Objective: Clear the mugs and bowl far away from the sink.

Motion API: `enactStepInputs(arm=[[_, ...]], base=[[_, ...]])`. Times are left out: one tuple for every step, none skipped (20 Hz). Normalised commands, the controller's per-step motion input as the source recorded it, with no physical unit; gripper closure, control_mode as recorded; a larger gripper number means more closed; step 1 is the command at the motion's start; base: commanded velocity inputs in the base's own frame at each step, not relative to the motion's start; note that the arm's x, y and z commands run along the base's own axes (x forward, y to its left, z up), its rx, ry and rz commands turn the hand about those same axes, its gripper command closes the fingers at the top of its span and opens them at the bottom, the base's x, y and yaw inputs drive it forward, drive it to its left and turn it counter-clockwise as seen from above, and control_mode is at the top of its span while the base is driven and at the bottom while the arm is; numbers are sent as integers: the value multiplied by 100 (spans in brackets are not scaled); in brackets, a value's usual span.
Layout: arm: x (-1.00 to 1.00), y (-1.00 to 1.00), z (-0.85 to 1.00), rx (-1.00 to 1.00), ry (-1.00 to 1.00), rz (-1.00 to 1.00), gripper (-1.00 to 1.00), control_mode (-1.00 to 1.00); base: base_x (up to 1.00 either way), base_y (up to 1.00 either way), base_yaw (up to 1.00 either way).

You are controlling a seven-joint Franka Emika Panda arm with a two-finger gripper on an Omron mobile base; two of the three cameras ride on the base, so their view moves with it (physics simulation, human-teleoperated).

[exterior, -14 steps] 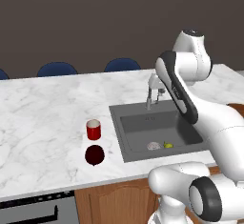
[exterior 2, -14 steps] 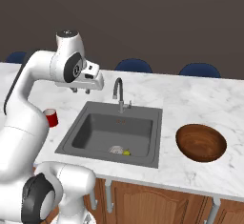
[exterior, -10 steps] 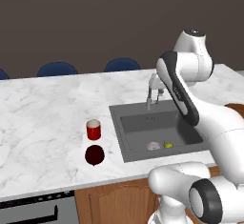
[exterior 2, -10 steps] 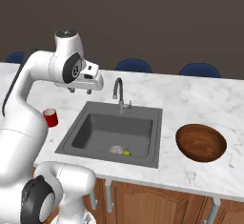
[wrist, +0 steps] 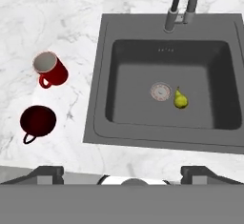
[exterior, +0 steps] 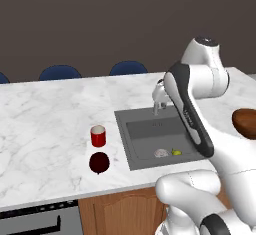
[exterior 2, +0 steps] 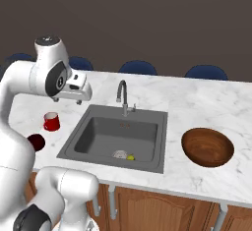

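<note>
White marble counter (exterior 2: 206, 104) spans the kitchen island, with dark blue chair backs (exterior 2: 138, 68) lined up along its far edge against a dark wall.

Gripper (wrist: 120, 173): the jaws are spread wide, with the two dark fingertips (wrist: 45, 172) far apart at the bottom of the hand view. Nothing is held and nothing is touched. The gripper hangs above the counter near the front rim of the sink, looking straight down. In the right base view the hand (exterior 2: 74, 88) sits above the counter at the left side of the sink.

Red mug (wrist: 50, 69): bright red outside, pale inside, small handle; it stands upright on the counter to the left of the sink, apart from the rim.

Maroon mug (wrist: 37, 121): dark and rounder, with a dark inside and a thin handle; it stands upright just in front of the red mug, close to the counter's front edge.

Wooden bowl (exterior 2: 207, 147): large, round, brown, with a glossy inside; it rests on the counter to the right of the sink, near it but not touching. It contains nothing.

Sink (wrist: 105, 99): rectangular dark grey basin with a chrome faucet (exterior 2: 123, 96) at the middle of its back rim. Inside, on the basin floor, a small yellow-green pear (wrist: 180, 99) lies just beside the round drain (wrist: 160, 91).
</note>
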Motion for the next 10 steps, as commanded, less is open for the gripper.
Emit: enactStepInputs(arm=[[-59, 46, 0, 1, 0, 0, -100, -100], [-61, 54, 0, 0, 0, 0, -100, -100], [-61, 51, 0, 0, 0, 0, -100, -100], [-51, 56, -1, 0, 0, 0, -100, -100], [-47, 59, -2, 0, 0, -1, -100, -100], [-46, 59, -6, 0, 1, -1, -100, -100], [-44, 61, -12, 0, 1, -1, -100, -100], [-53, 59, -24, 0, 0, 0, -100, -100], [-51, 52, -36, 0, 2, 0, -100, -100], [-44, 56, -41, 0, 2, 0, -100, -100]], base=[[0, 0, 0], [0, 0, 0], [0, 0, 0], [0, 0, 0], [0, 0, 0], [0, 0, 0], [0, 0, 0], [0, 0, 0], [0, 0, 0], [0, 0, 0]])
